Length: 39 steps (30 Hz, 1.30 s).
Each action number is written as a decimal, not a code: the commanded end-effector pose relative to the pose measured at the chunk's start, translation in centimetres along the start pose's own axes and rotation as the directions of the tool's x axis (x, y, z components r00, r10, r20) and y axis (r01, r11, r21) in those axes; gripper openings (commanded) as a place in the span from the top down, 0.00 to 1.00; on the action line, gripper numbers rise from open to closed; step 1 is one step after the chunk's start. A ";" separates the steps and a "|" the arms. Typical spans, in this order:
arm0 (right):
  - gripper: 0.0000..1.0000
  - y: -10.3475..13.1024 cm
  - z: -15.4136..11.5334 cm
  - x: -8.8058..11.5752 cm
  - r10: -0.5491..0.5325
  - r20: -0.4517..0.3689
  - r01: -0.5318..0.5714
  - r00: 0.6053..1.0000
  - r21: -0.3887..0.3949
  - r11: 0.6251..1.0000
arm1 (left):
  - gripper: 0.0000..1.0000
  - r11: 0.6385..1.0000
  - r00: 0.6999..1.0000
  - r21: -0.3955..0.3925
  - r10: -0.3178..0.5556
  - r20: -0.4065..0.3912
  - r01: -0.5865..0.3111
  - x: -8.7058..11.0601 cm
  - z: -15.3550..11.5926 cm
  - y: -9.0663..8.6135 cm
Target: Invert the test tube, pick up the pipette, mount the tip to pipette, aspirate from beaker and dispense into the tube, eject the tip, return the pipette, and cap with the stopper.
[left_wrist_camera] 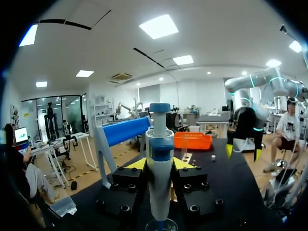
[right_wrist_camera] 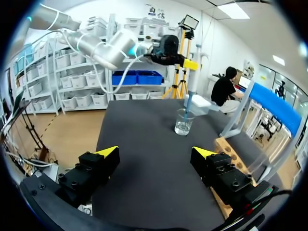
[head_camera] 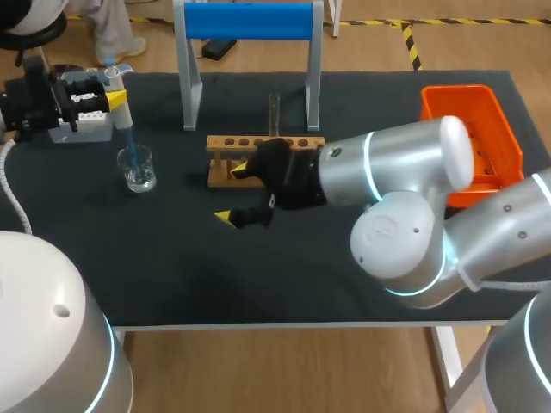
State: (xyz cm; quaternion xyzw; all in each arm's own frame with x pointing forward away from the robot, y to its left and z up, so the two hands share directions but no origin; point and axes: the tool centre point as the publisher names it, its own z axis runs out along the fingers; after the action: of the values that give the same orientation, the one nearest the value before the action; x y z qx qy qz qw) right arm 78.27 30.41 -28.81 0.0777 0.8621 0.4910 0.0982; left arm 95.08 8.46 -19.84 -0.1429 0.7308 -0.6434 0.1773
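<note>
My left gripper point(head_camera: 108, 96) is shut on the blue and white pipette point(head_camera: 114, 90), held upright at the table's far left. The pipette's blue tip dips into the glass beaker point(head_camera: 136, 168). In the left wrist view the pipette point(left_wrist_camera: 159, 159) stands between the yellow fingertips point(left_wrist_camera: 136, 164) above the beaker's rim point(left_wrist_camera: 161, 224). A clear test tube point(head_camera: 274, 112) stands upright in the wooden rack point(head_camera: 263, 146). My right gripper point(head_camera: 234, 193) hangs open and empty just in front of the rack's left end. In the right wrist view it point(right_wrist_camera: 155, 153) faces the beaker point(right_wrist_camera: 184, 122) and the pipette point(right_wrist_camera: 191, 84).
A blue-barred white stand point(head_camera: 250, 21) rises behind the rack. An orange bin point(head_camera: 469, 138) sits at the table's far right, partly behind my right arm. The rack point(right_wrist_camera: 231, 151) lies beside my right gripper's finger.
</note>
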 end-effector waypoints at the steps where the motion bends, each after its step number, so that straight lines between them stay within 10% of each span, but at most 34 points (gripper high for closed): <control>1: 0.00 1.9 -4.4 -0.8 -0.035 -0.079 0.037 0.996 0.033 0.999 | 1.00 1.000 1.000 0.002 0.001 0.001 -0.001 0.0 0.0 0.0; 18: 0.00 10.4 -11.0 -3.7 -0.105 -0.242 0.093 0.965 -0.061 0.994 | 1.00 1.000 1.000 0.002 0.001 0.001 -0.001 0.0 0.0 0.0; 39: 0.00 16.7 -6.6 -12.0 -0.196 -0.418 0.115 0.887 -0.211 0.971 | 1.00 1.000 1.000 0.002 0.001 0.001 -0.001 0.0 0.0 0.0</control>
State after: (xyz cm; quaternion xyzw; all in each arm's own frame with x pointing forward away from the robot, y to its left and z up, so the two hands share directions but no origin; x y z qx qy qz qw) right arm 87.21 28.74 -9.73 -0.0457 0.8177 0.5721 0.0445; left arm 95.08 8.47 -19.83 -0.1430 0.7309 -0.6433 0.1772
